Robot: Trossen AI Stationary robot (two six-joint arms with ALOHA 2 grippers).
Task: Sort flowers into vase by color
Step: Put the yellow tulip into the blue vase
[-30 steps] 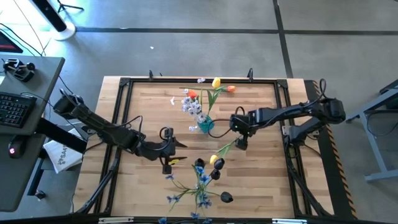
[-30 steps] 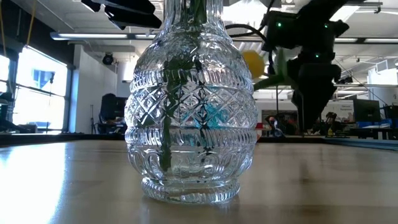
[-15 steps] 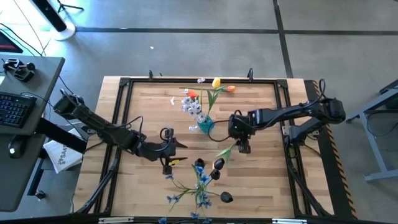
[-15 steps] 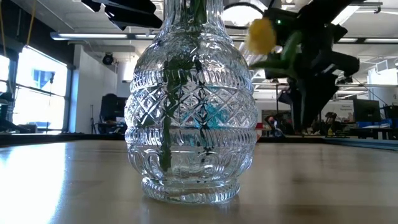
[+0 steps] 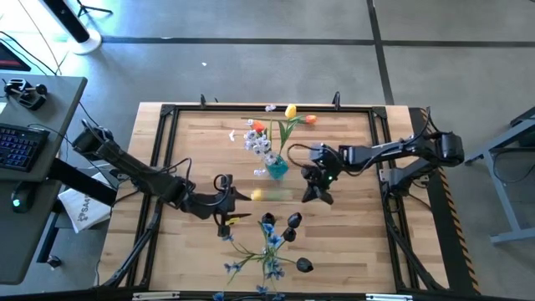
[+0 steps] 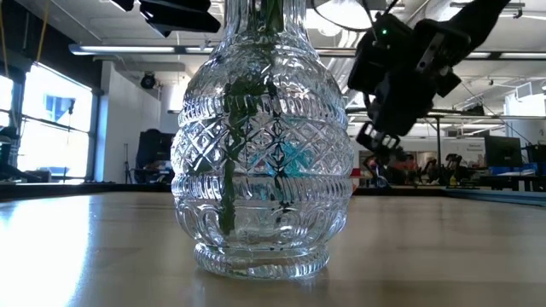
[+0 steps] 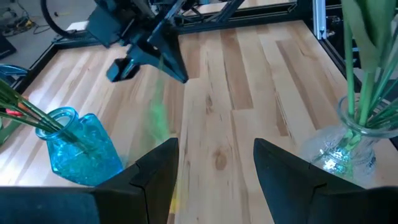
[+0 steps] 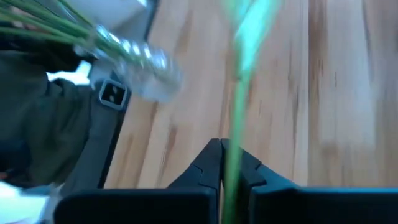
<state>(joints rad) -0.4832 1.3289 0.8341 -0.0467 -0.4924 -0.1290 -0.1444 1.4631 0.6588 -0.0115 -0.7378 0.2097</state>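
My right gripper (image 5: 312,196) is shut on a yellow tulip's green stem (image 8: 235,93). The blurred blossom (image 5: 259,194) hangs over the table's middle. A blue vase (image 5: 277,167) holds white sprays, orange tulips and a yellow tulip. A clear cut-glass vase (image 6: 260,170) toward the near edge holds blue sprays (image 5: 267,247) and dark buds (image 5: 292,221). My left gripper (image 7: 214,149) is open left of the tulip, with nothing between its fingers. My right gripper pinches the yellow tulip's green stem (image 8: 234,163) between its two fingers. The fingers slant down from the table's right side. The tulip is lifted clear of the table. Its stem runs from the fingers toward the table's left, to the blossom.
A black frame (image 5: 167,113) runs around the wooden tabletop. Bare wood lies right of the right gripper and between the two vases. A desk with a keyboard (image 5: 21,142) stands left of the table.
My right gripper has shut on the yellow tulip's stem, risen and tipped, shifting slightly toward the table's left. The tulip, which was already off the table near the dark buds, is still lifted clear, and its blossom has swung toward the left.
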